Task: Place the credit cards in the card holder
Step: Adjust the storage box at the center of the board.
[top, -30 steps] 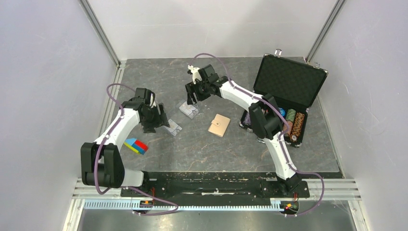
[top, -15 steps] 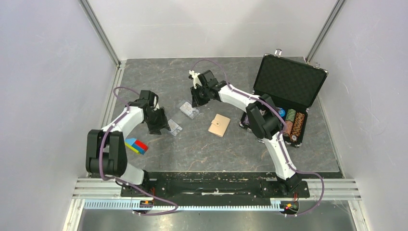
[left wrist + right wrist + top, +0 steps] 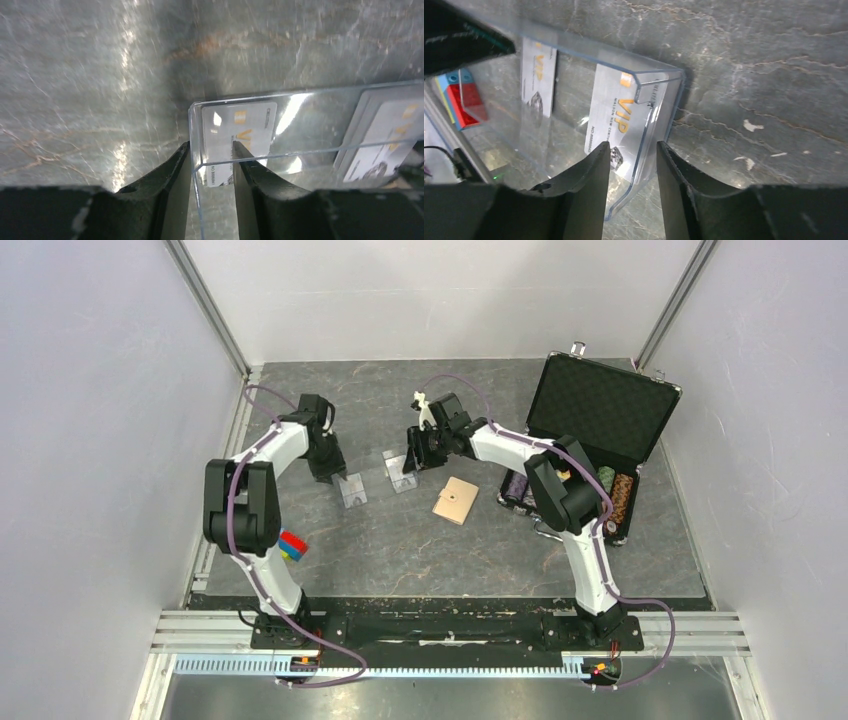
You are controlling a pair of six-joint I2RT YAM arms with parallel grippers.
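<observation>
Straddling clear casing [image 3: 310, 107], both jaws sit half-closed, grip unclear; only overhead shows wallet [image 3: 456, 501].

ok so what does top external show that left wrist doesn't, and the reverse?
Only top external: the closed tan folding leather-like wallet, the open black case with poker chips, the blue-red-yellow blocks. Only left wrist: orange print on the pale glossy card inside the clear plastic box, a second card farther right, and the left jaws standing either side of the box's near edge. Both: the clear box and the grey marbled table.
</observation>
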